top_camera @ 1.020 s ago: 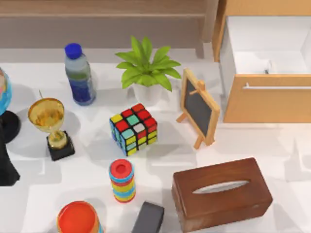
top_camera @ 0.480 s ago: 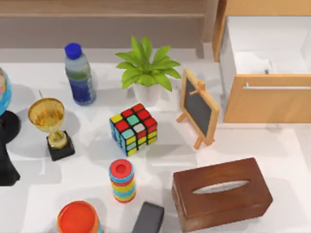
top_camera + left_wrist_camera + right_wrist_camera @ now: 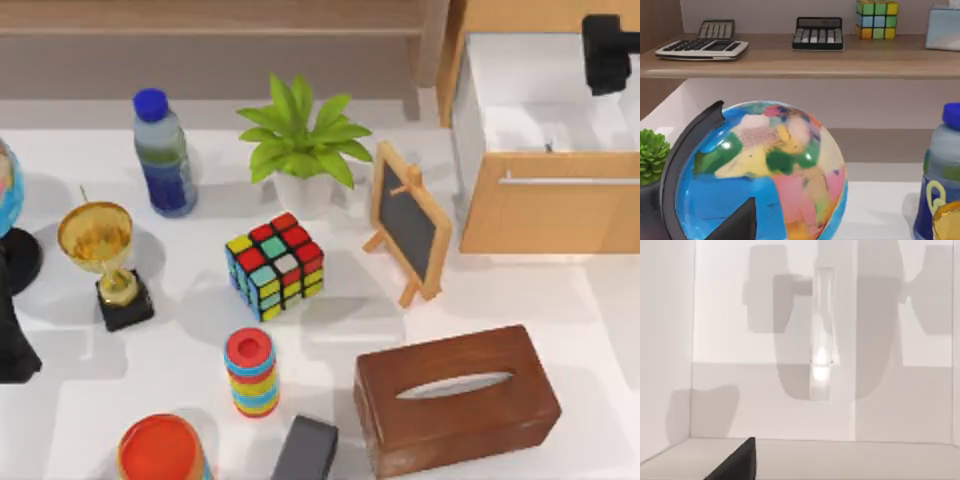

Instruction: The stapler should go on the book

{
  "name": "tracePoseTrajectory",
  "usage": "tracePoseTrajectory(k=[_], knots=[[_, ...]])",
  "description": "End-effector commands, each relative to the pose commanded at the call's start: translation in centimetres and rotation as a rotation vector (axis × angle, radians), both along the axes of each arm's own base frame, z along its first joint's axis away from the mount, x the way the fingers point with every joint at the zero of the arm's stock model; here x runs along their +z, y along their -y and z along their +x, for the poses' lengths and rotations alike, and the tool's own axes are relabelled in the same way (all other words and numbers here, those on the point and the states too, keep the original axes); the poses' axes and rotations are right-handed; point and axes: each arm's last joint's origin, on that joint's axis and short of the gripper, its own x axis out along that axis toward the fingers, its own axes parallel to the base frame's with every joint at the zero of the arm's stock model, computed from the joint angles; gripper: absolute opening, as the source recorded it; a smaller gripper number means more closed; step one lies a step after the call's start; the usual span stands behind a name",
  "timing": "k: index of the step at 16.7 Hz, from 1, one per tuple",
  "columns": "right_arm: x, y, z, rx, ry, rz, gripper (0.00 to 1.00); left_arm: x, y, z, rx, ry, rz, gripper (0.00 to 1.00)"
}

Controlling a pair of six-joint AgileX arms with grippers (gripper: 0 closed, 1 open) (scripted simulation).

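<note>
Right gripper (image 3: 606,52) hangs over open drawer (image 3: 560,205); grip state cannot tell. Small clear object, cannot tell what, lies in that drawer. Long axis roughly front-to-back. Parked left gripper (image 3: 10,340) farther. Book unidentified.

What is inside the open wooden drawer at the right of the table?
Inside the open drawer, the white floor holds one small clear object; I cannot tell what it is. The right gripper hangs over the back corner and covers that part.
</note>
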Motion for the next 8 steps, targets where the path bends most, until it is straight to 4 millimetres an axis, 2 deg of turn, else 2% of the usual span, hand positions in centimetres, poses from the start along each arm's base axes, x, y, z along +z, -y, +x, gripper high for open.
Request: tracePoseTrajectory(k=[2,4,6,8], knots=[[-2.9,-0.9,3.6,0.002,-0.122,-0.011,1.0,0.0,0.0,0.0,0.0,0.0,0.0,1.0],[-5.6,-1.7,6.2,0.002,-0.216,-0.02,1.0,0.0,0.0,0.0,0.0,0.0,0.0,1.0],[-7.8,-2.2,8.0,-0.001,-0.281,-0.028,1.0,0.0,0.0,0.0,0.0,0.0,0.0,1.0],[-9.1,-2.4,9.1,-0.006,-0.316,-0.031,1.0,0.0,0.0,0.0,0.0,0.0,0.0,1.0]])
